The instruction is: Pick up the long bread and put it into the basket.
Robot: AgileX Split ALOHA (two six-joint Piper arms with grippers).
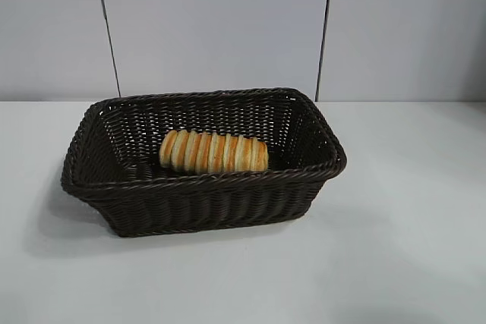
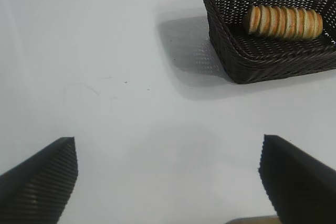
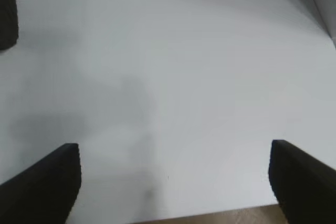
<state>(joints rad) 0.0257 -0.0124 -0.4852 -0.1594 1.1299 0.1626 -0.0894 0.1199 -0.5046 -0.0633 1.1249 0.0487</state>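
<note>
Long bread point(image 1: 213, 152) lying flat inside the basket point(image 1: 199, 210), lengthwise along its floor, close to the far wall. Basket standing on the white bench point(image 1: 410, 248). Left tool point(image 2: 168, 177) spread wide over bare bench, well apart from the basket, holding nothing. Right tool point(image 3: 173, 182) likewise spread and empty above bare bench. Loaf probably light, soft, easily dented; best gripped gently across the middle ridges. Task apparently complete.

Woven wicker basket point(image 1: 205, 202), rough; ridged crusty bread point(image 1: 213, 152); smooth matt table point(image 1: 410, 248).
</note>
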